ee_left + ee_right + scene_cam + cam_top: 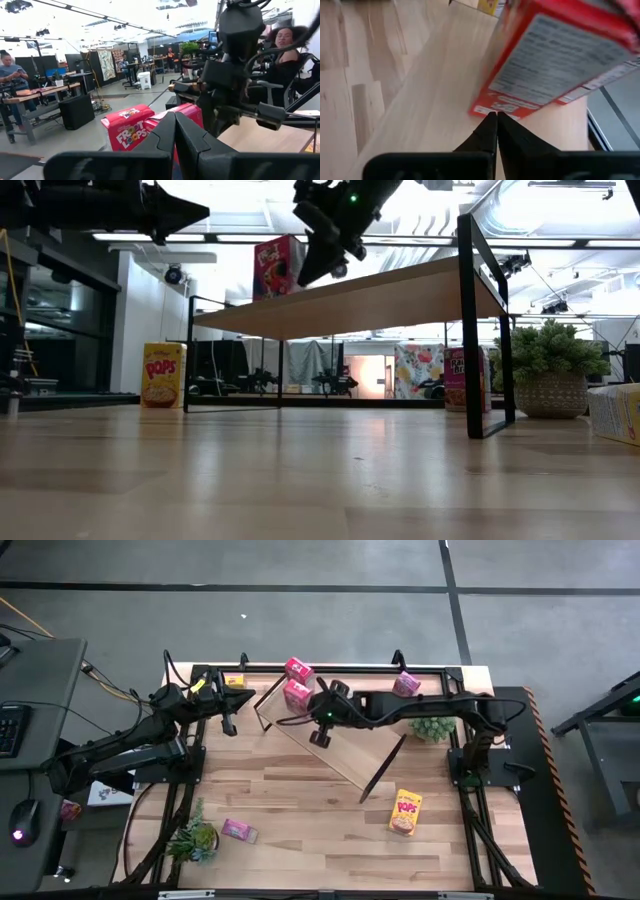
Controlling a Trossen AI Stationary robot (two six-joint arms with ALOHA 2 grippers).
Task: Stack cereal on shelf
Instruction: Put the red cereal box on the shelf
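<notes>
The long light-wood shelf board on black metal end frames carries a red cereal box with colourful Froot Loops lettering. On the pale butcher-block tabletop lie a yellow Pops cereal box and a small pink box, beside a green potted plant.

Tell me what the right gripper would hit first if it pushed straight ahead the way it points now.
Most likely the red cereal box standing on the shelf: it sits just beyond the shut right gripper, though depth is hard to judge.

Open-plan lab, workbenches, seated person, keyboard
</notes>
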